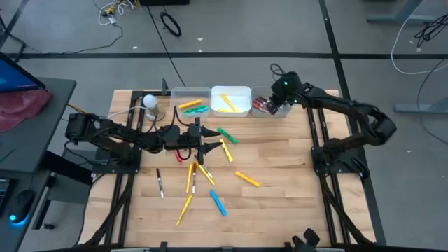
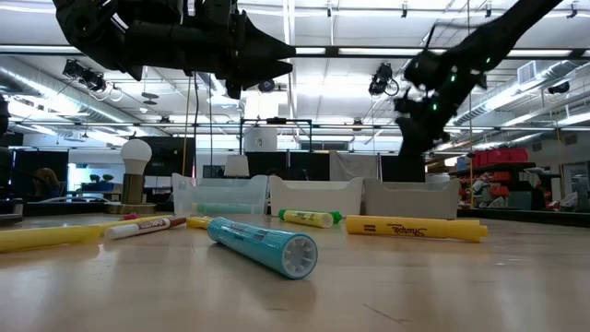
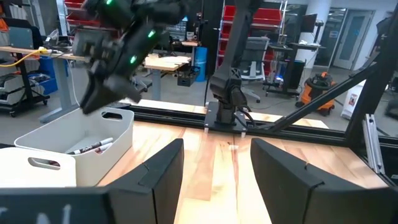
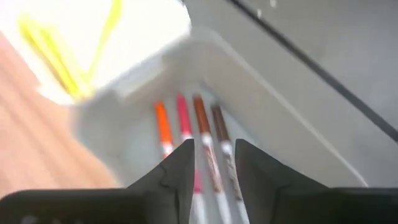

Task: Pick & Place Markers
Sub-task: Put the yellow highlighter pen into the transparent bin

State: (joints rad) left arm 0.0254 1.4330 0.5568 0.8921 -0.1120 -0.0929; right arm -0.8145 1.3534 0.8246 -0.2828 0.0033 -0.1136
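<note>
Right pincer spread, empty, above clear rectangular plastic bin of reddish markers at counter's far edge. Left pincer spread mid-counter, above scattered thin yellow markers.

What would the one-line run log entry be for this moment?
right gripper: open, over right bin, red and orange markers inside | left gripper: open, above loose markers on table

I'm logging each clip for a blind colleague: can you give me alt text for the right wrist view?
The right gripper, its two dark fingers parted with nothing between them, hangs over a clear rectangular plastic bin where four thin markers lie side by side: orange, pink-red and two brownish-maroon. Next to it a white rectangular bin holds yellow markers.
</note>
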